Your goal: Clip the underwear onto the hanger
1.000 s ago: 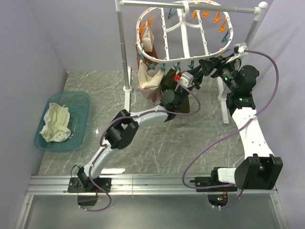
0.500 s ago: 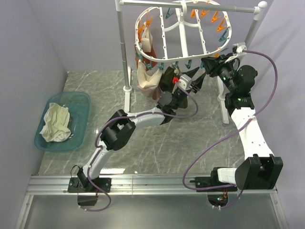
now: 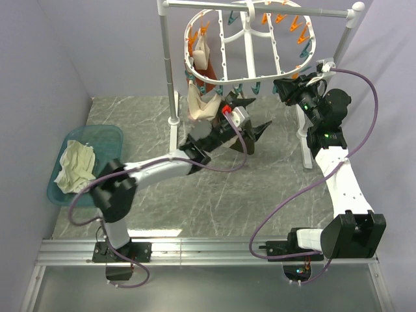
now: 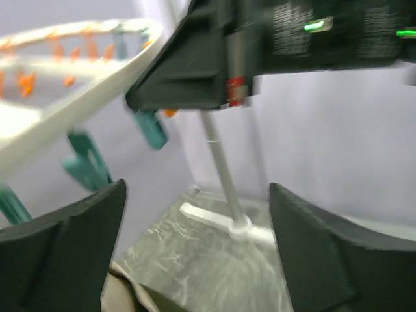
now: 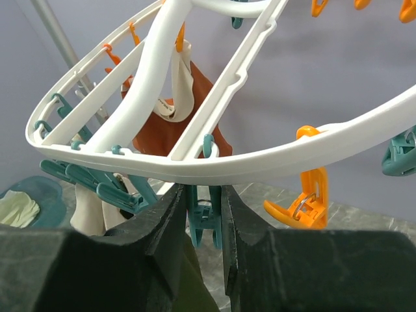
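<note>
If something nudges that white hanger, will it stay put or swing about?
It would probably swing: the hanger hangs from the pole at its middle only. It may also tip, since the clothes all hang toward one side. The thin, ribbed plastic looks light for its size and might flex a little.

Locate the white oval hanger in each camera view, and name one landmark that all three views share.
Top external: the hanger hangs at top centre of the picture.
Left wrist: the hanger, blurred, slants across the upper left.
Right wrist: the hanger fills the upper half, its rim curving across the middle.
Shared landmark: the teal clothespins hanging under its rim.
</note>
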`<state>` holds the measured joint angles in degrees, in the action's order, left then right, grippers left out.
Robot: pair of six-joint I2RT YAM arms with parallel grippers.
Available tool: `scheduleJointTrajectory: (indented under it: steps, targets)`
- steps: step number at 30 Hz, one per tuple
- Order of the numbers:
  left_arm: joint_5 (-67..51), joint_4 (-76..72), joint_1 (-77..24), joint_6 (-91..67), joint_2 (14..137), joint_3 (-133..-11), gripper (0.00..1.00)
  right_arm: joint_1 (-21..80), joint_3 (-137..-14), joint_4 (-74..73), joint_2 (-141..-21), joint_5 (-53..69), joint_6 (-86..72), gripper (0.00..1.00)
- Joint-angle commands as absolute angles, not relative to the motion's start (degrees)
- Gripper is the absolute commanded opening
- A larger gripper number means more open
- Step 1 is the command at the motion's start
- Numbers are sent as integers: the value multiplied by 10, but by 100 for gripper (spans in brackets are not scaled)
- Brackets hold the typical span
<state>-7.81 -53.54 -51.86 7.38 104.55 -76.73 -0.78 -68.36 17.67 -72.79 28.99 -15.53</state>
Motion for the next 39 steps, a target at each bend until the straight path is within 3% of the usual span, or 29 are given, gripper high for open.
scheduleJointTrajectory:
  steps: [1, 4, 9, 15, 19, 25, 30, 39]
  targets:
    - [-302, -313, -478, 131, 948, -779, 99, -7, -687, 180, -707, 298, -151, 0]
    - [-432, -106, -436, 218, 924, -823, 99, -7, -685, 180, -706, 309, -154, 0]
    - [-440, 137, -417, 486, 897, -854, 99, -7, -686, 178, -708, 327, -163, 0]
    - [-401, 206, -417, 781, 864, -816, 99, -7, -692, 174, -712, 344, -169, 0]
    - [-403, 185, -417, 972, 851, -755, 99, -7, -696, 176, -716, 363, -180, 0]
    - [-375, 68, -416, 1106, 853, -665, 99, -7, -698, 174, -718, 374, -185, 0]
    - [-341, -52, -412, 1124, 867, -623, 99, -8, -698, 174, -719, 380, -187, 0]
    - [-366, -68, -377, 1135, 829, -580, 99, -8, -695, 179, -721, 390, -186, 0]
